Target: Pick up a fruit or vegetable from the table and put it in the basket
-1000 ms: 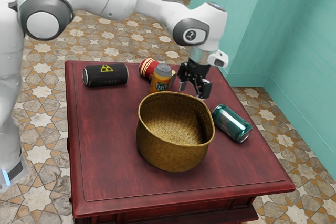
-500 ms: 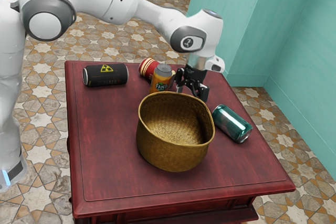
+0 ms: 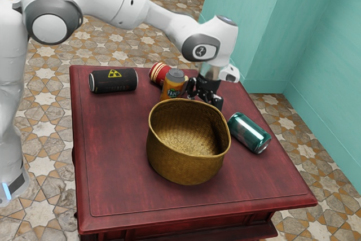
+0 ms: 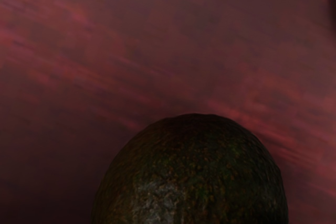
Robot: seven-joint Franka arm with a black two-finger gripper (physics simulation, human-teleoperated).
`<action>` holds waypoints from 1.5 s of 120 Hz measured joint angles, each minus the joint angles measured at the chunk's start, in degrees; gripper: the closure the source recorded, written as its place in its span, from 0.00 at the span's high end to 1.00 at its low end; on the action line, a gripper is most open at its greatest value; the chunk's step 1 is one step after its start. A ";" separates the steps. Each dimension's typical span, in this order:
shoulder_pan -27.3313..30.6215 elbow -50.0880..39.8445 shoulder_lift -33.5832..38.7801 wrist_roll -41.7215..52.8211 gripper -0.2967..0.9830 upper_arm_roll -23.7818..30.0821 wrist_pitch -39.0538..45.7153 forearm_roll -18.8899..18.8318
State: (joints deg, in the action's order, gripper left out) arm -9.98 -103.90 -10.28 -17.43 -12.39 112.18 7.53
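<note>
Low behind the basket's far rim, the gripper point(image 3: 205, 97) points down at the table, its fingers spread apart, the tips partly hidden by the rim. In the wrist view a dark green, rough-skinned round fruit point(image 4: 191, 177), like an avocado, lies just under the hand. The reddish tabletop point(image 4: 157, 56) shows beyond it. No contact on both sides of the fruit can be made out. The woven basket point(image 3: 183, 167) stands upright on the table, and its visible inside holds nothing.
An orange Fanta can point(image 3: 172, 86) stands close beside the gripper, with a red can point(image 3: 159, 73) lying behind it. A black can point(image 3: 114, 80) lies toward the exterior view's left. The green can point(image 3: 249, 133) lies by the basket, toward the exterior view's right, on the red table point(image 3: 113, 162).
My hand has come down and shifted somewhat toward the exterior view's left, nearer the Fanta can. The basket and the cans have not moved.
</note>
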 joint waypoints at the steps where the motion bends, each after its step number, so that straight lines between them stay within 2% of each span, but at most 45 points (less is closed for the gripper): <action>1: -0.01 0.00 -0.04 -0.01 0.77 0.00 0.03 0.01; 98: -0.47 -0.02 -2.50 -0.56 0.77 0.00 1.80 0.20; 133: -0.58 -0.01 -2.77 -0.59 0.66 0.08 2.26 0.19; 180: -0.72 0.02 -2.83 -0.32 0.57 0.17 2.39 0.17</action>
State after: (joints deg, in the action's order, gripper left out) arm -10.69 -103.88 -13.11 -17.75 -12.22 114.57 7.70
